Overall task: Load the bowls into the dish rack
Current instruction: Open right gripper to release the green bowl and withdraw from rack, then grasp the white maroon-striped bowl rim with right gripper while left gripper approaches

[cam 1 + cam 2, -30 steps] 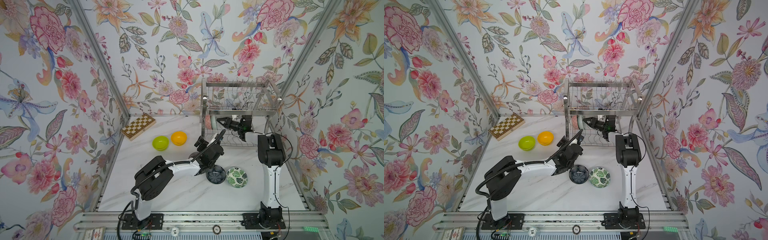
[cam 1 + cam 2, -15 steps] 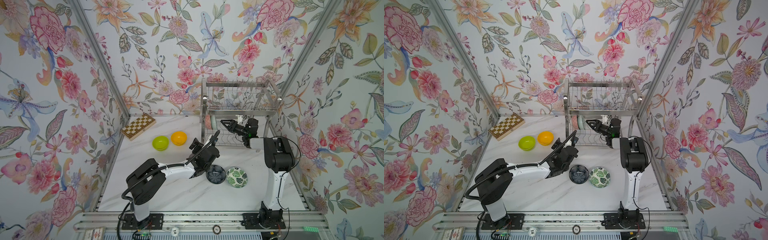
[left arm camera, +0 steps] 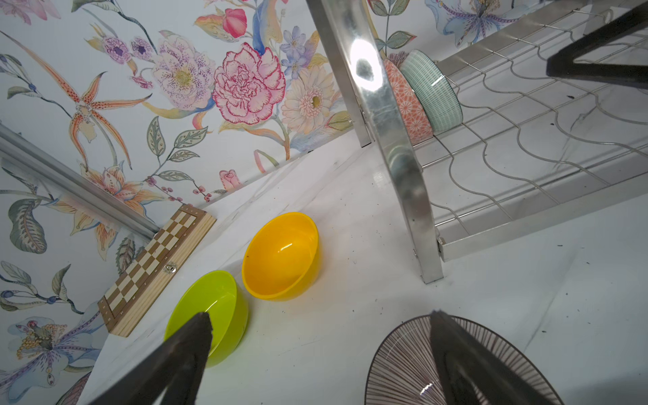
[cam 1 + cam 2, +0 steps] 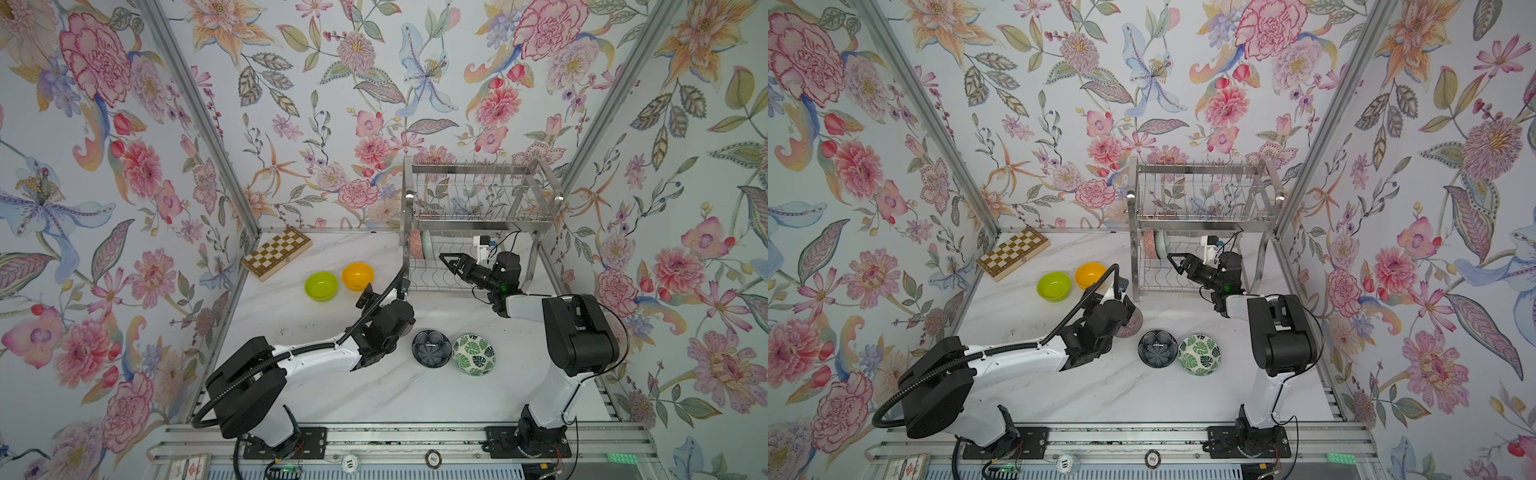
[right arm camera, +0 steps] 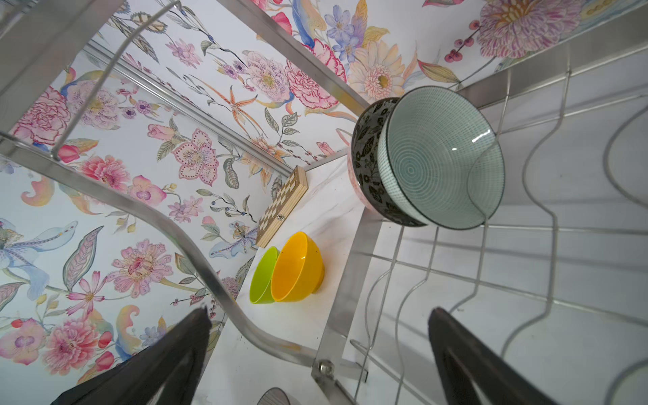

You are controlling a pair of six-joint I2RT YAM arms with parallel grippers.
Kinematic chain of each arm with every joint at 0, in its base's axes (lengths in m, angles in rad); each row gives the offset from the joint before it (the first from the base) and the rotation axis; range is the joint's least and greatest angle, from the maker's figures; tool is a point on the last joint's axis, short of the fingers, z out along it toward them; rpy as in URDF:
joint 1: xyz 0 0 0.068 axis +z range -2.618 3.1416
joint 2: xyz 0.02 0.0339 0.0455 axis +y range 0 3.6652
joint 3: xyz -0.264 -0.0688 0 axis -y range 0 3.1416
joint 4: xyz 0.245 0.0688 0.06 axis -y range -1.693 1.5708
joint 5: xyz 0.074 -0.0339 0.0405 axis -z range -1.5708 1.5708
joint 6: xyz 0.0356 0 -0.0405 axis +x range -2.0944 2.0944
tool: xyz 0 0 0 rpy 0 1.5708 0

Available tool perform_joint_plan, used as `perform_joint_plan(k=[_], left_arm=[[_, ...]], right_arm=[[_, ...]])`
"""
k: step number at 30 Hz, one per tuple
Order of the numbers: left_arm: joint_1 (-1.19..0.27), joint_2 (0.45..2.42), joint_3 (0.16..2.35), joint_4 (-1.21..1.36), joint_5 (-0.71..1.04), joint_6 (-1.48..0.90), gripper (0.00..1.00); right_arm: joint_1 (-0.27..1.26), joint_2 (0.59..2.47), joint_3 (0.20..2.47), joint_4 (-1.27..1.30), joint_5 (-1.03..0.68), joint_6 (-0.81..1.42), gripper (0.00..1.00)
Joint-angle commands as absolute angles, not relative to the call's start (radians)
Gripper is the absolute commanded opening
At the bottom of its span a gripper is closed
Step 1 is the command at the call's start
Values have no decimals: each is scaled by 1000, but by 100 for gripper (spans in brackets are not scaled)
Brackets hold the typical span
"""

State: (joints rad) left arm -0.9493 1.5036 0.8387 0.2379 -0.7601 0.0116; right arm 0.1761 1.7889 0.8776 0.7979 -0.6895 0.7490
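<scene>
Glossy white marbled tabletop (image 4: pixel 374 399), floral-papered walls (image 4: pixel 332 83). Right gripper (image 5: pixel 319 312) is spread wide, empty, inside the shiny steel wire dish rack (image 4: pixel 482 216); ribbed mint bowl (image 5: pixel 441 157) is stood on edge just ahead, against black-and-white bowl (image 5: pixel 364 154). Left gripper (image 3: pixel 321 317) is spread, empty, over fine-striped bowl (image 3: pixel 403 368); smooth green bowl (image 3: pixel 217 305), orange bowl (image 3: pixel 280 256) ahead.

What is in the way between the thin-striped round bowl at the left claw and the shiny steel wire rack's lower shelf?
The rack's flat steel front leg stands between the striped bowl and the lower shelf. The open right gripper also reaches into that tier.
</scene>
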Motion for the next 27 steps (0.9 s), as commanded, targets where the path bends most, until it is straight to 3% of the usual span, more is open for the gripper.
perform_joint_plan(k=[1, 7, 17, 27], left_arm=[[-905, 1428, 795, 174, -690, -113, 99], [-724, 1278, 685, 134, -416, -379, 99], [-525, 1141, 484, 250, -23, -607, 99], [-500, 1204, 371, 453, 102, -717, 99]], right_arm=[[242, 1686, 836, 573, -523, 574, 99], [394, 1547, 837, 205, -196, 382, 99], [605, 1589, 920, -29, -8, 361, 96], [738, 1728, 1049, -114, 76, 400, 68]])
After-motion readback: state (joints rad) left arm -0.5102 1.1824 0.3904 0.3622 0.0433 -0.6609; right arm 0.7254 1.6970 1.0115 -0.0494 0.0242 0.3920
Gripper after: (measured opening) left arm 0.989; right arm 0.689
